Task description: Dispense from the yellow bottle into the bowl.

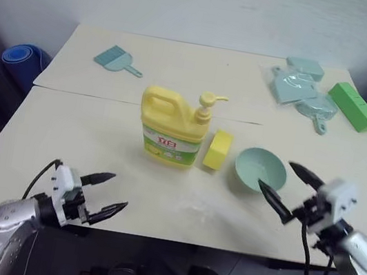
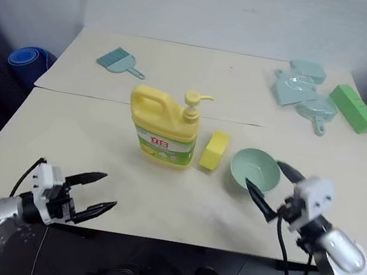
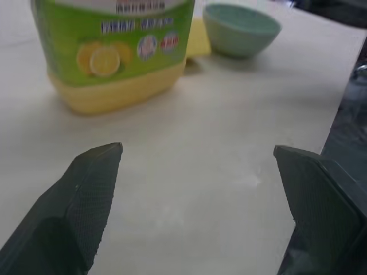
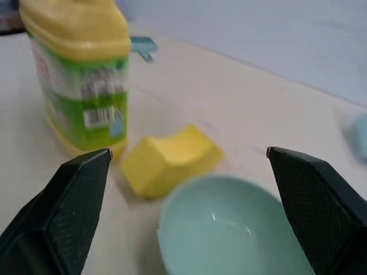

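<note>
Yellow bottle (image 1: 171,127), upright mid-bench, pump nozzle (image 1: 210,102) pointing right over yellow sponge (image 1: 218,149), short of mint bowl (image 1: 259,168) further right; left gripper (image 1: 110,194) and right gripper (image 1: 286,188) spread, empty; risk: pumping now likely spills onto sponge.

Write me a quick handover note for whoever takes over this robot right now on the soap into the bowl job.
Left gripper: open, holding nothing, low over the table's near edge, short of the yellow bottle.
Right gripper: open, holding nothing, just in front of the bowl.
Bottle stands upright mid-table, pump nozzle toward the bowl side. A yellow sponge sits between bottle and bowl.
Done: nothing yet; the bowl looks empty.
Left: bring the bowl under the nozzle, or the bottle to the bowl, then press the pump.
</note>
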Robot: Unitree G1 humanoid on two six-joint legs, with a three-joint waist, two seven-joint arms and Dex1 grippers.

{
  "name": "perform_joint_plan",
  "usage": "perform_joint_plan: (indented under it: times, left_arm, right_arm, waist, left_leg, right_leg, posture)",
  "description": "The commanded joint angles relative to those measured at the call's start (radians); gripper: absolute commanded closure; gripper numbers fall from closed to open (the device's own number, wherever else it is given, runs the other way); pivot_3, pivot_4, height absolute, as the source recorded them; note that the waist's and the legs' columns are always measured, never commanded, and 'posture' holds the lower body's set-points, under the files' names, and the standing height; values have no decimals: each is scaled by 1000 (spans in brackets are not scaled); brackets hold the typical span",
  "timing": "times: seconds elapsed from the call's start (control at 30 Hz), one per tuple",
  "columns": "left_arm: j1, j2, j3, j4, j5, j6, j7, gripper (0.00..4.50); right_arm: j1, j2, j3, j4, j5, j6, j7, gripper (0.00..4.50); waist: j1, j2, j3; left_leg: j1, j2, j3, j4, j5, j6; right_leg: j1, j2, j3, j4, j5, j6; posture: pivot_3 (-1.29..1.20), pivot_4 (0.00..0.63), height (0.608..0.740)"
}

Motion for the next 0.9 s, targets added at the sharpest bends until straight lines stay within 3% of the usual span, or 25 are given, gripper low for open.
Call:
perform_joint_plan:
  times: [0.03,0.1,0.3,0.47,0.83,0.9]
  left_arm:
    - [-47,-4,-32,-48,5,8,-2,20]
    - [-63,-12,-44,-56,15,9,3,20]
    - [-79,-29,-67,-97,26,25,33,20]
    - [-66,-38,-72,-122,31,30,54,20]
    - [-78,-52,-85,-132,42,34,68,20]
    - [-88,-51,-86,-126,41,31,66,0]
  right_arm:
    - [-193,15,143,-15,-56,287,-158,1]
    - [-314,50,226,28,-126,447,-260,1]
    - [-551,245,377,194,-285,636,-447,1]
    - [-613,335,395,302,-357,766,-524,1]
    - [-641,503,314,397,-370,784,-553,1]
    - [-644,506,316,403,-376,765,-542,377]
  waist:
    - [0,0,0]
    - [-1,0,0]
    - [-1,0,0]
    - [-4,0,0]
    - [-35,0,0]
    - [-34,0,0]
  left_leg:
    - [-1,0,0,0,0,0]
    - [-1,-1,1,1,0,0]
    - [-8,-1,1,2,0,0]
    - [-14,-2,-1,4,0,0]
    - [-17,-1,0,3,2,-3]
    - [-18,-2,0,3,2,-3]
  right_leg:
    - [0,0,0,0,0,0]
    - [-1,0,-1,1,0,0]
    - [-5,0,-3,2,0,0]
    - [-9,0,-4,2,1,2]
    - [-17,0,-4,7,1,2]
    - [-17,0,-4,7,1,2]
  posture:
    - [0,150,740]
    - [0,150,740]
    - [0,150,740]
    - [0,150,740]
    - [0,150,740]
    - [0,150,740]
